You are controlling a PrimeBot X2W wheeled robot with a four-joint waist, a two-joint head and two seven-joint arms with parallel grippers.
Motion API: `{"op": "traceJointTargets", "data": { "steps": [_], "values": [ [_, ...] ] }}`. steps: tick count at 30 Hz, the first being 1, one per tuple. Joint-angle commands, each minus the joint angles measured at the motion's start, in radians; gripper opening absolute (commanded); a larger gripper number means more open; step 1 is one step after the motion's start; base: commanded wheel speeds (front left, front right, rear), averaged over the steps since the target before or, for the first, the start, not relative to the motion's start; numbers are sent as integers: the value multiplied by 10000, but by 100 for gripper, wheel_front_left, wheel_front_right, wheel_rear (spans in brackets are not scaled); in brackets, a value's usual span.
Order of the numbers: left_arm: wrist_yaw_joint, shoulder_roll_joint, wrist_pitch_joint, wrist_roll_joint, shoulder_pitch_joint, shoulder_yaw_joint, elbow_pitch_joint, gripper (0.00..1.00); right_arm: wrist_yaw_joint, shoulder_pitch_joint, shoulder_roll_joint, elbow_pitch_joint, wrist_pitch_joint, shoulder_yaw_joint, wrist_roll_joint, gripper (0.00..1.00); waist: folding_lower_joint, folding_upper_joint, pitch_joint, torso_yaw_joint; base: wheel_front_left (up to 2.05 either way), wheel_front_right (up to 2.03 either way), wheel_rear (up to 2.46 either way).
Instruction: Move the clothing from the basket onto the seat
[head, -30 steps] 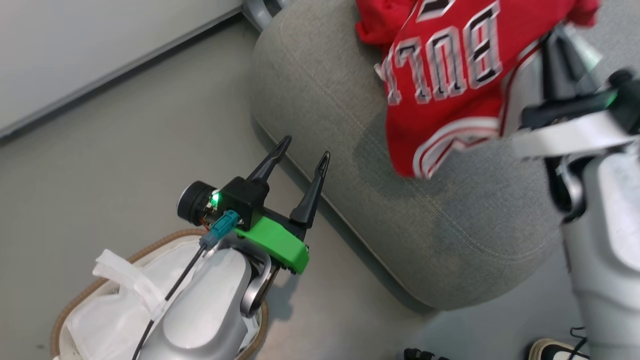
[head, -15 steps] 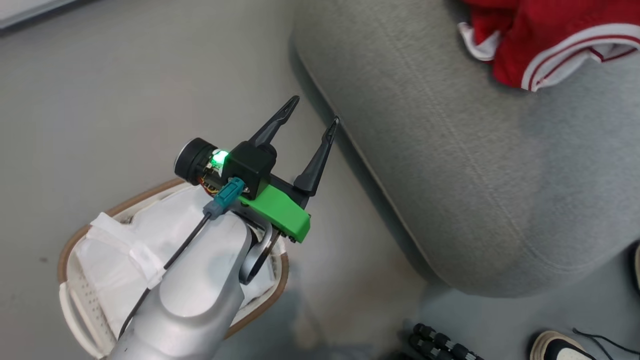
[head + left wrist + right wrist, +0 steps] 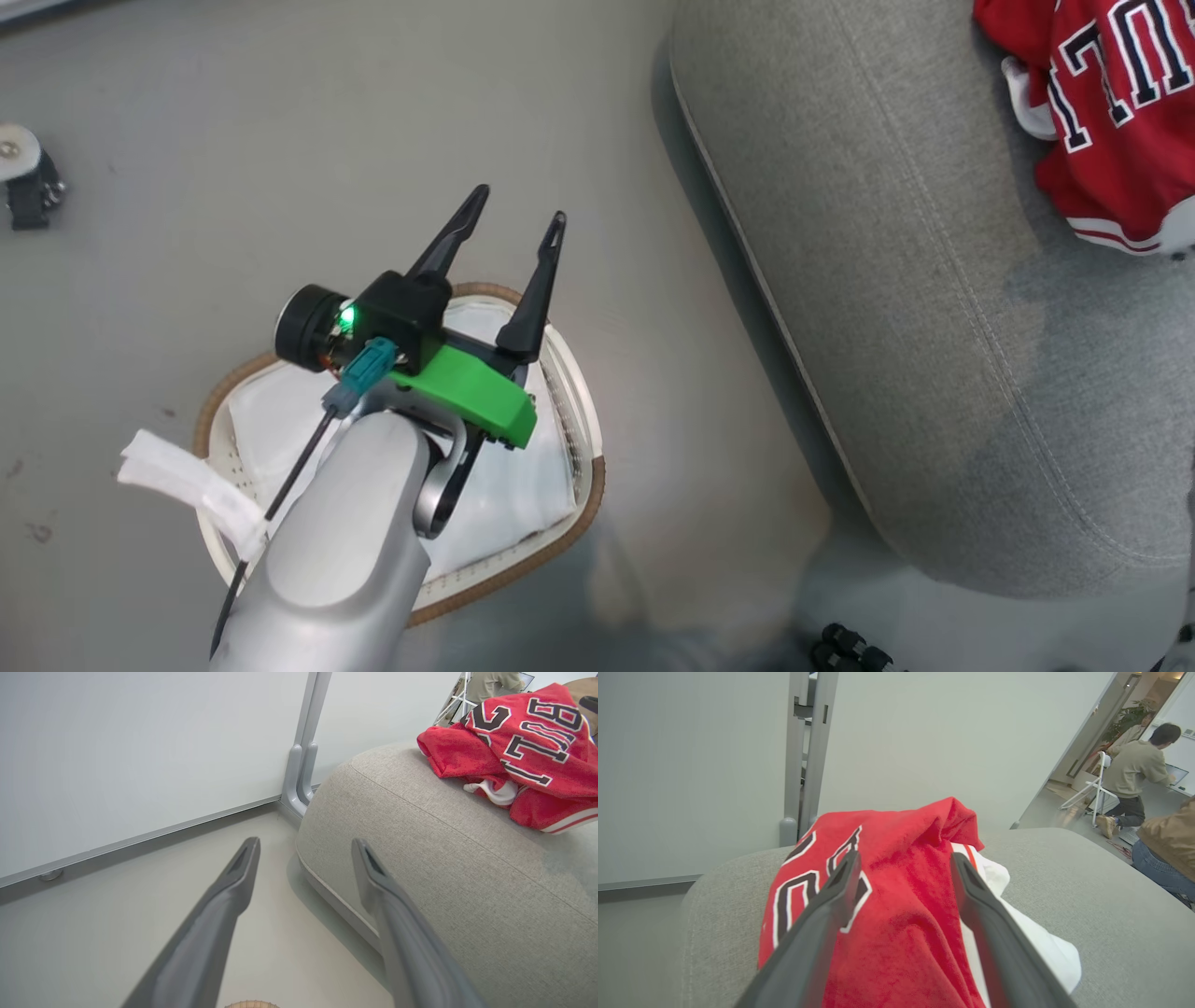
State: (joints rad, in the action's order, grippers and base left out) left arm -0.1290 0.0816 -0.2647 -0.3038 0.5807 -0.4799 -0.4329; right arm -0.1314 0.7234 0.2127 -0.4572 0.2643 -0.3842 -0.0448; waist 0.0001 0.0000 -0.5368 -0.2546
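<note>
Left gripper (image 3: 519, 205) hung wide open, empty, over basket (image 3: 588, 495) at lower left. Right gripper (image 3: 904, 858) was spread apart, gripping nothing, over clothing (image 3: 901, 914) lying on seat (image 3: 1111, 896)

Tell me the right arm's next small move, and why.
Probably draw the right gripper straight back and up, clear of the clothing. Its jaws stand apart, the clothing lies heaped on the seat, and the visible part of the basket holds white liner, no red.
</note>
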Motion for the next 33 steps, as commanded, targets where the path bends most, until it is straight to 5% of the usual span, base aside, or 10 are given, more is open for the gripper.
{"op": "traceJointTargets", "data": {
  "steps": [1, 10, 19, 33],
  "values": [
    [-18, -15, 7, 109, -272, 251, 59, 100, 14, -375, -153, 283, 1, 228, 131, 100, -1, 0, 634, 146, 0, 0, 0],
    [36, -232, 7, 510, -1442, 2191, 557, 100, 14, -1439, -1028, 1654, 1, 1356, 1122, 100, -1, 0, 1916, 1087, 0, 0, 0],
    [121, -296, 7, 1130, -2807, 3815, 911, 100, 14, -2649, -1405, 1380, 1, 2195, 1165, 100, -1, 0, 2975, 2209, 0, 0, 0],
    [218, -300, 7, 864, -5007, 4581, 833, 100, 14, -4808, -1558, 880, 1, 3360, 1453, 100, -1, 0, 4582, 2864, 0, 0, 0]
  ]
}}
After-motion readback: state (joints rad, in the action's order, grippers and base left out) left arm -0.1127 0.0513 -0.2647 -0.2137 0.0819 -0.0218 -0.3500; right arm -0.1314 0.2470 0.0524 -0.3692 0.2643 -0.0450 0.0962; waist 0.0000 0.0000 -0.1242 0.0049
